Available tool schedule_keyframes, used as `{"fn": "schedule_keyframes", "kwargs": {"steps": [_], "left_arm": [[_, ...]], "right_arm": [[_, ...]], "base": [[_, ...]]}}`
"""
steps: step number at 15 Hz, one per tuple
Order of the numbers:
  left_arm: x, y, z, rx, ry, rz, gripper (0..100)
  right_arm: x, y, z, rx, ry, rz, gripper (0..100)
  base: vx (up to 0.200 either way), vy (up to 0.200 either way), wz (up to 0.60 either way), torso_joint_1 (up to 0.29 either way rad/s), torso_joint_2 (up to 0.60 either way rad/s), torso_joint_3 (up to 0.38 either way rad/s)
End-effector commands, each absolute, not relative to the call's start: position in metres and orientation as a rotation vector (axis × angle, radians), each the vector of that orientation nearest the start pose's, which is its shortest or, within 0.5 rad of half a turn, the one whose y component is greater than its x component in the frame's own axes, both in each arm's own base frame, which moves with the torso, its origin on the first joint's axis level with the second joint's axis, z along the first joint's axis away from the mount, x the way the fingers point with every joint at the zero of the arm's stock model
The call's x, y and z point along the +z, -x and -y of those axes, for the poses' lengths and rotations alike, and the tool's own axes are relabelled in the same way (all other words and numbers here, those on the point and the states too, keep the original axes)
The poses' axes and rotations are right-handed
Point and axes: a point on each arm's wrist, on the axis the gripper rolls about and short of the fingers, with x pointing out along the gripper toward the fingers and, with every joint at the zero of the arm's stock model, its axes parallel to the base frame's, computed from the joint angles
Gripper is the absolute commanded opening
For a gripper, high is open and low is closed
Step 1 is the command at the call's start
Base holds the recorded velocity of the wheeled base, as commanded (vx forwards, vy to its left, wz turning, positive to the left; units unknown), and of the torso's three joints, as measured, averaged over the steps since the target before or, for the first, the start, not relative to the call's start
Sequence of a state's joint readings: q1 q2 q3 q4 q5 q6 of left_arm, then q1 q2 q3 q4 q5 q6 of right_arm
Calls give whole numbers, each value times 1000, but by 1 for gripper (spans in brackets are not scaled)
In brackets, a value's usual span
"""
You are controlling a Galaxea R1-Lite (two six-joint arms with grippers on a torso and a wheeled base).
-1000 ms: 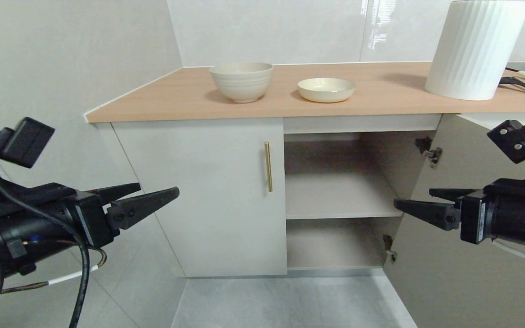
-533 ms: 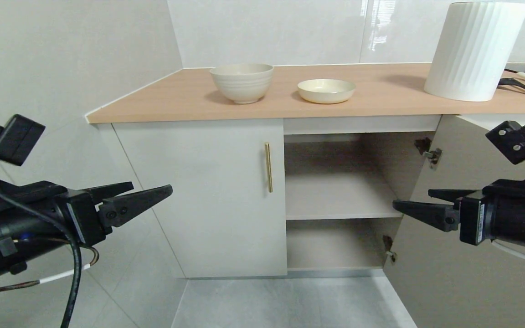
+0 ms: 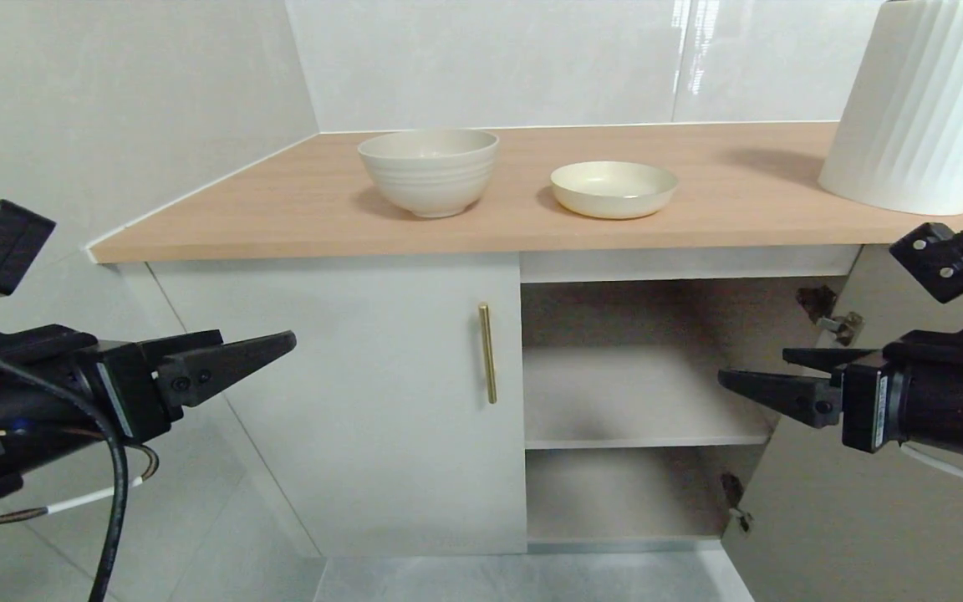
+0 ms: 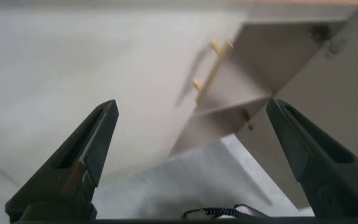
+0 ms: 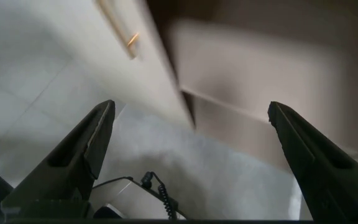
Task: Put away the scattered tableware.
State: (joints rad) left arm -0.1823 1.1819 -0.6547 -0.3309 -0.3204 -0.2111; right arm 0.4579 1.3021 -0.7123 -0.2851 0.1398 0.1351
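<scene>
**Nothing grabbed yet, cupboard's open and waiting**

Left hand (image 3: pixel 257 336) and right hand (image 3: pixel 753 366) both hang low in front of the cupboard (image 3: pixel 348 401), fingers spread, holding nothing. The bowl (image 3: pixel 429 171) and shallow dish (image 3: pixel 613 189) sit side by side on the table (image 3: pixel 281 217). Looks like the approach step. My guess is a hand has to rise to a rim next, then go for the shelf (image 3: pixel 632 401).

0 legible txt, labels or nos. — none readable.
</scene>
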Motion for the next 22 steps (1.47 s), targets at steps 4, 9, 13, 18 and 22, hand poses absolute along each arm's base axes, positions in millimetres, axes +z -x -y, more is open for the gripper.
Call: {"fn": "schedule_keyframes", "kwargs": {"steps": [4,9,13,18,22], "left_arm": [[243,-159,36,-495,218,-204,100],[241,-160,37,-496,219,-213,100],[241,-161,37,-497,219,-216,100],[237,-164,38,-495,220,-235,100],[235,-167,38,-494,222,-250,100]], "right_arm": [[223,-164,-86,667,-91,-317,100],[224,-163,-86,667,-91,-305,100],[224,-164,-86,667,-91,-304,100],[223,-165,-86,664,-90,-311,100],[222,-166,-86,663,-89,-314,100]], "base": [[0,0,0,0,0,0],[0,0,0,0,0,0],[0,0,0,32,-176,-134],[0,0,0,114,-417,-313],[0,0,0,165,-465,-303]]}}
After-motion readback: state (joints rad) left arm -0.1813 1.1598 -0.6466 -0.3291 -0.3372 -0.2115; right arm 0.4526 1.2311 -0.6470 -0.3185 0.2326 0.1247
